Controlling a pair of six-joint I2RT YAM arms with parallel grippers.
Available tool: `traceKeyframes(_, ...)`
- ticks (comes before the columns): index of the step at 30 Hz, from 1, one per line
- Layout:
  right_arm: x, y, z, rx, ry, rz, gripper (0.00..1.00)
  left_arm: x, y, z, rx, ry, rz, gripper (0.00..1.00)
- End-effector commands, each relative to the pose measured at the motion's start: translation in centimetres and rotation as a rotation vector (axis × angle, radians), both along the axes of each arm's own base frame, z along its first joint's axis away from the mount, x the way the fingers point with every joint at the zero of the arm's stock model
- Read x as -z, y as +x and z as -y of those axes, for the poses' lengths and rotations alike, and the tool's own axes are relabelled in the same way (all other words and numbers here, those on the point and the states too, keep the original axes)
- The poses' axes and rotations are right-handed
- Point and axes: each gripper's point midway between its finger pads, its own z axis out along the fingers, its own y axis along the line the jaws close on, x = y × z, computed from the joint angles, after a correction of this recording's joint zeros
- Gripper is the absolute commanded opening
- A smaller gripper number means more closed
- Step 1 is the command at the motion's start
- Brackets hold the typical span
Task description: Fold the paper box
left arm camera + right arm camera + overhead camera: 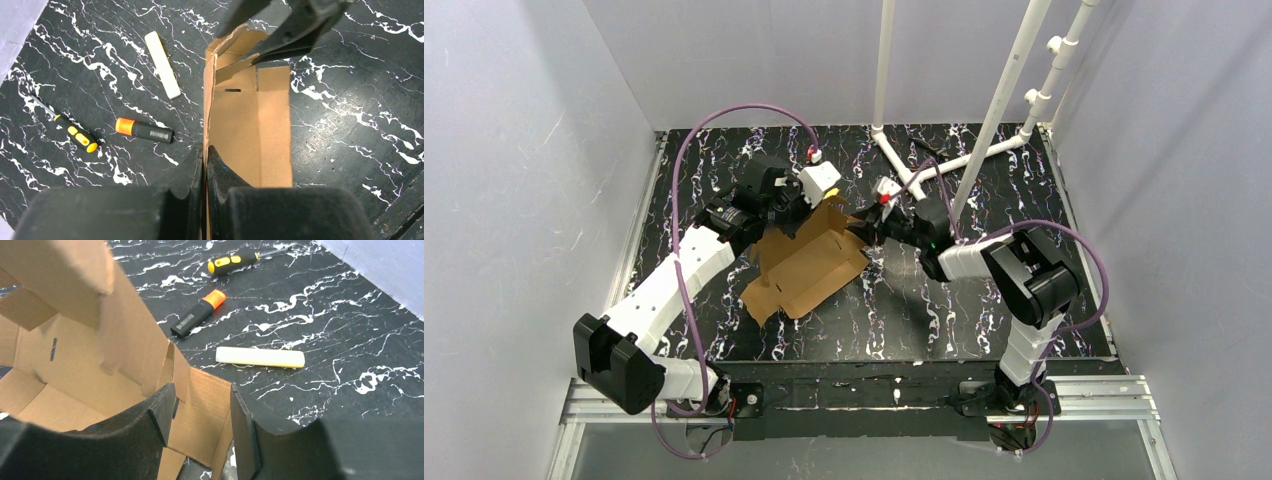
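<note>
my left end effector is clenched on a raised side wall of the paper box, while my right end effector sits at its end flaps with jaws parted, gripping nothing i can see. the box lies on the black marbled tabletop between the arms, and i judge it early: one wall up, end flaps bent up too, tabs untucked. a screwdriver, marker and white stick lie beside it, pale walls around.
</note>
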Motion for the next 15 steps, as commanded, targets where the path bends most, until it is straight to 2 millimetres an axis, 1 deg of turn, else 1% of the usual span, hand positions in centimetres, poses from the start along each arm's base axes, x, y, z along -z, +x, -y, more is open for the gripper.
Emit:
traceKeyframes(1, -0.2, 0.3, 0.1, -0.041, -0.171, -0.089, 0.56, -2.0, -0.8, 0.0, 0.035, -0.015, 0.073, 0.0)
traceKeyframes(2, -0.4, 0.3, 0.2, -0.057, -0.211, -0.104, 0.57, -2.1, -0.9, -0.1, 0.035, -0.014, 0.078, 0.0)
traceKeyframes(4, 0.0, 0.1, 0.6, -0.097, -0.316, -0.125, 0.61, -2.2, -1.0, -0.1, 0.04, -0.012, 0.083, 0.0)
traceKeyframes(6, -0.4, 0.4, 1.2, -0.099, -0.37, -0.128, 0.64, -2.4, -1.0, -0.1, 0.041, -0.011, 0.09, 0.0)
traceKeyframes(10, -1.0, 0.8, 2.3, -0.08, -0.398, -0.116, 0.7, -2.6, -1.1, 0.0, 0.048, -0.016, 0.094, 0.0)
traceKeyframes(12, -1.0, 1.1, 2.5, -0.079, -0.397, -0.126, 0.7, -2.7, -1.1, 0.0, 0.051, -0.018, 0.094, 0.0)
traceKeyframes(15, -0.6, 1.9, 2.2, -0.059, -0.39, -0.178, 0.69, -2.8, -1.1, 0.2, 0.054, -0.027, 0.095, 0.0)
